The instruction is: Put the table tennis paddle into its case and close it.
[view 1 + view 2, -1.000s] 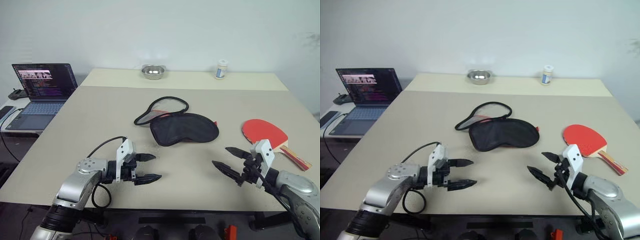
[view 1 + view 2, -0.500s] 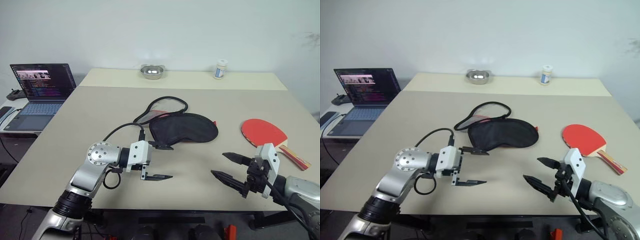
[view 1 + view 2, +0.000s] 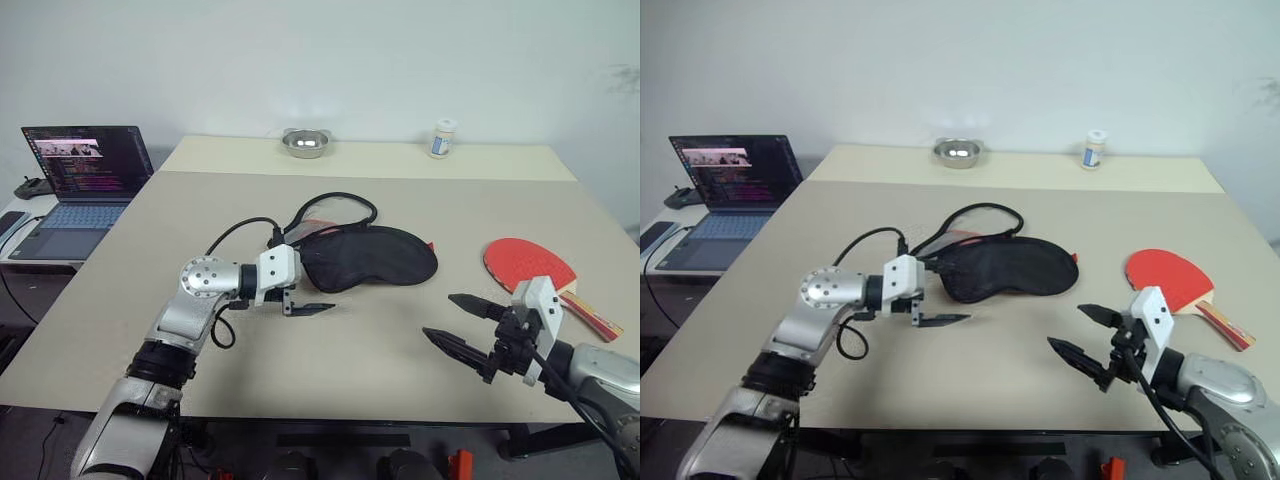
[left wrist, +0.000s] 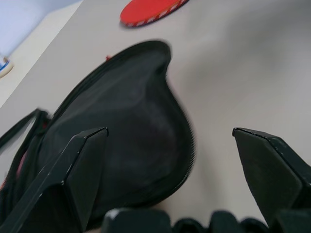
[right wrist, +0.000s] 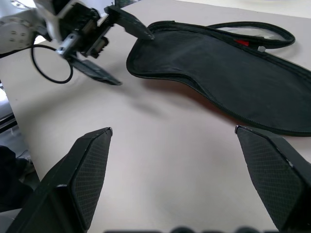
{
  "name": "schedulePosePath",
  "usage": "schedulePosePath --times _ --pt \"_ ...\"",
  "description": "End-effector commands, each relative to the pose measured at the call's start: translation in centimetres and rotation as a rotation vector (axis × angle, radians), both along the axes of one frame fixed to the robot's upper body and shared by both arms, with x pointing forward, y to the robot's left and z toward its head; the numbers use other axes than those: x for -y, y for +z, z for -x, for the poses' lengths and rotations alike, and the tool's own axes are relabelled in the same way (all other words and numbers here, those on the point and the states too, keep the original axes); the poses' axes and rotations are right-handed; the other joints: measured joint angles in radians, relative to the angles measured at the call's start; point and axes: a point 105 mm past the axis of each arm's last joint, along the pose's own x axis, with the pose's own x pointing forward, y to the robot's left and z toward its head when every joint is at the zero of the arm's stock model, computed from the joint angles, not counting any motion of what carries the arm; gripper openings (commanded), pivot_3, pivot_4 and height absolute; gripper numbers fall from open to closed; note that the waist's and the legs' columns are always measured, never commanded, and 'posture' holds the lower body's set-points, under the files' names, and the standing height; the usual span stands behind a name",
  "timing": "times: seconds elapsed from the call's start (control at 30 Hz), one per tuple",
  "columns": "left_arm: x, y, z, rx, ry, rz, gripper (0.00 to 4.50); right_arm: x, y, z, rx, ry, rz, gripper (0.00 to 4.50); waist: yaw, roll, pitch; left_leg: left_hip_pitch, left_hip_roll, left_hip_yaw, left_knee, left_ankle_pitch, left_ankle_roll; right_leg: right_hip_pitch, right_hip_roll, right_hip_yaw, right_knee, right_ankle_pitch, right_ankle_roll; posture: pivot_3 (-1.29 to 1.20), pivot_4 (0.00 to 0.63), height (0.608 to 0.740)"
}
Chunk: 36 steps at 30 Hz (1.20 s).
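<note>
- case [image 3: 368,257]: lies mid-table, black face up, flap open at its far-left end. likely soft, light fabric that will sag; take it by the stiffer edging.
- table tennis paddle [image 3: 530,266]: lies flat near the right table edge, well apart from the case. likely rigid and light; grip the wooden handle.
- left gripper [image 3: 309,296]: jaws wide, empty, at the case's near-left rim.
- right gripper [image 3: 468,324]: jaws wide, empty, near the paddle.

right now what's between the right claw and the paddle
Nothing: in the left eye view only bare table separates the right claw from the paddle.
</note>
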Motion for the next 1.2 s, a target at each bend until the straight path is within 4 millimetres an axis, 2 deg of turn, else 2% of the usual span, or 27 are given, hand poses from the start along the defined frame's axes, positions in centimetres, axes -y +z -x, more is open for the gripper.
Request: schedulePosePath --times 0.03,0.23,0.43,0.53,0.73,0.9,1.07,1.2 --pt "0.5 0.5 -1.0 0.092 -0.027 -0.019 4.5 -0.4 0.8 0.0 0.04 0.005 -0.012 4.46 0.0 0.0 0.0 0.0 0.0 0.0 0.0 0.0 0.0 0.0 0.0 0.0 0.0 0.0 0.0 0.0 0.15 0.74" --pt "1.6 0.2 -1.7 0.213 -0.1 -0.075 4.5 -0.5 0.9 -0.1 0.049 -0.01 -0.013 4.46 0.001 0.0 0.0 0.0 0.0 0.0 0.0 0.0 0.0 0.0 0.0 0.0 0.0 0.001 -0.001 0.0 0.15 0.74" --pt "2.6 -0.1 -1.4 0.228 -0.155 -0.073 4.5 0.0 0.7 0.0 0.047 -0.032 -0.006 4.46 0.0 -0.001 0.0 -0.001 0.0 0.0 0.0 0.0 0.0 0.0 0.0 0.0 0.0 0.001 -0.002 0.0 0.15 0.74" --pt "2.6 -0.2 -1.2 0.216 -0.163 -0.07 3.88 0.3 0.6 0.0 0.049 -0.045 0.0 4.5 -0.001 -0.001 0.0 0.0 0.0 0.0 0.0 0.0 0.0 0.0 0.0 0.0 0.001 0.001 -0.002 0.0 0.15 0.74" --pt "2.5 0.1 -1.3 0.21 -0.153 -0.063 1.72 0.8 0.9 -0.1 0.061 -0.053 0.001 4.5 -0.001 -0.001 0.0 0.0 0.0 0.0 0.0 0.0 0.0 0.0 0.0 0.0 0.001 0.001 -0.001 0.0 0.15 0.74" --pt "2.2 0.1 -1.6 0.21 -0.136 -0.072 0.02 0.3 2.2 0.1 0.124 -0.018 0.017 4.5 -0.001 -0.001 0.0 0.0 0.0 0.0 0.0 0.0 0.0 0.0 0.0 0.0 0.001 0.001 -0.001 0.0 0.15 0.74" --pt "2.2 -0.1 -1.8 0.166 -0.112 -0.084 0.02 -1.1 3.6 0.6 0.185 0.056 0.075 4.5 -0.001 -0.001 0.0 0.0 0.0 0.0 0.0 0.0 0.0 0.0 0.0 0.0 0.001 0.001 -0.001 0.0 0.15 0.74" --pt "3.1 -0.3 -1.3 0.016 -0.078 -0.03 0.02 -1.1 4.2 0.5 0.199 0.051 0.078 4.5 -0.001 -0.001 0.0 0.0 0.0 -0.001 0.0 0.0 0.0 0.0 0.001 -0.001 0.001 0.0 -0.001 0.0 0.15 0.74"
